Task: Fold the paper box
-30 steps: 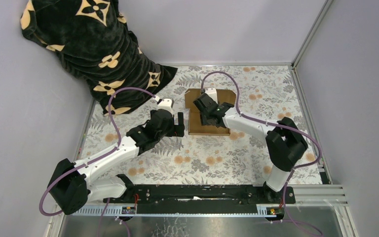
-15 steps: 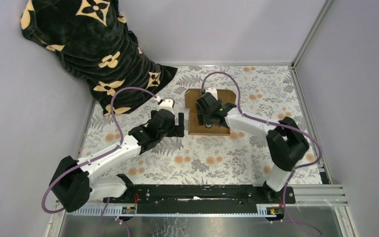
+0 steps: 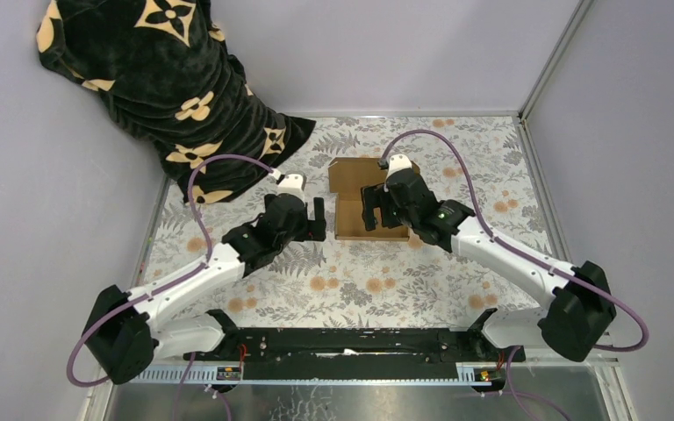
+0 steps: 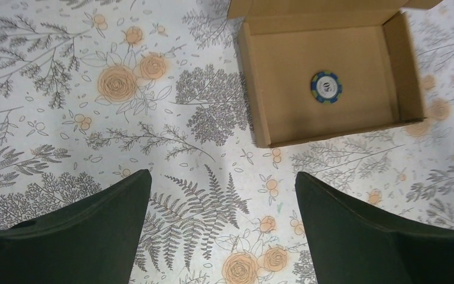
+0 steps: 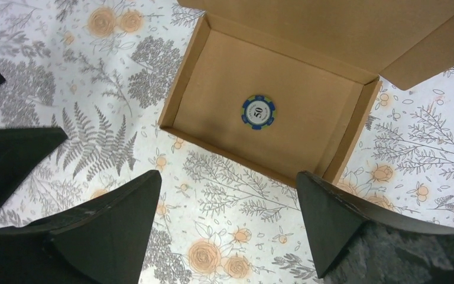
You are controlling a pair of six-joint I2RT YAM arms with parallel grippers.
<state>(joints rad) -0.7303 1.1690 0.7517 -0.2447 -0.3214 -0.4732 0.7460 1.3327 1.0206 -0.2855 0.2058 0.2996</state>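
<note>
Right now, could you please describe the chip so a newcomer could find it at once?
On the floral table, an open brown box sits near the middle. Flat on its floor lies one round chip, blue-rimmed with a pale centre marked 50, the only thing inside.

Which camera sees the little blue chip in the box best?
Right wrist: the chip lies mid-picture in the paper box, number readable. Left wrist shows it smaller. From the top, I can't spot it.

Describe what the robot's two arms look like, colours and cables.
The left arm and right arm share one build: white links, bulky black joints and black wrists. A purple cable loops along each. The jaws are dark, tapered wedges.
</note>
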